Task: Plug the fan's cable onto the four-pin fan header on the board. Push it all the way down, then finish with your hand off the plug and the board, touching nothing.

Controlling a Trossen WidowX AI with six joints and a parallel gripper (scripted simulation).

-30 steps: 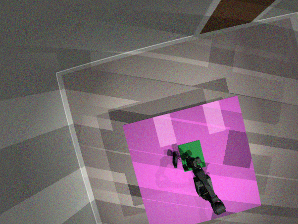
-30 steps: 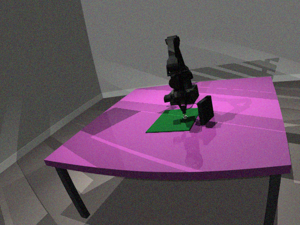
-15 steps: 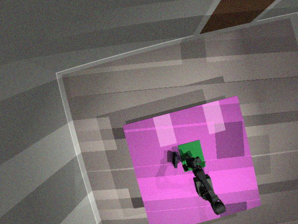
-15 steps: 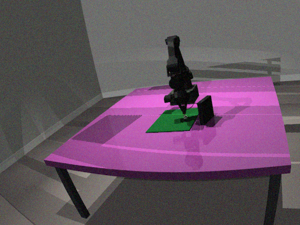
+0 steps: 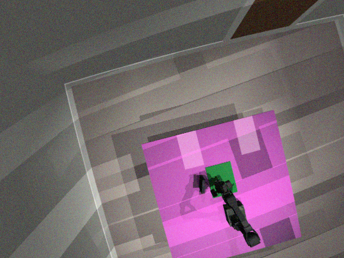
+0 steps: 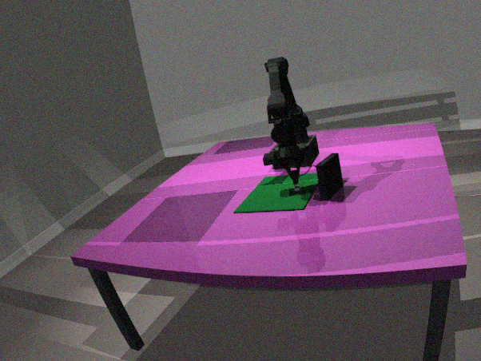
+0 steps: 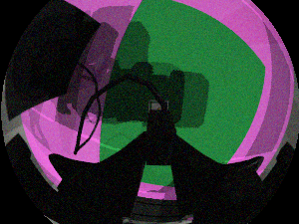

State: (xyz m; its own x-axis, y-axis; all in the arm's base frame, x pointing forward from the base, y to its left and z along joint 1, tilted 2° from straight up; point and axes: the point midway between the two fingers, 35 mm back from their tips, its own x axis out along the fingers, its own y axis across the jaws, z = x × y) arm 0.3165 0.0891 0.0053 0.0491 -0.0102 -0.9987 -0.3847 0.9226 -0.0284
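Observation:
The green board (image 5: 227,170) (image 6: 256,204) (image 7: 229,94) lies flat on the table. My gripper (image 6: 296,184) (image 7: 158,136) points down low over the board, shut on the dark plug (image 7: 160,120). The black cable (image 7: 129,77) arches from the plug toward the fan, looping left of the board. The pale outline of the header (image 7: 155,106) shows at the plug's far edge in the wrist view. The plug and fingers hide most of the header, and I cannot tell whether the plug is in it or how deep. The black fan (image 5: 202,184) (image 6: 330,176) (image 7: 45,54) stands upright beside the board.
The magenta table (image 5: 266,194) (image 6: 160,255) extends around the board and fan. The fan stands close to the board's edge and to my gripper. Dark shadows of the arm fall across the board and table.

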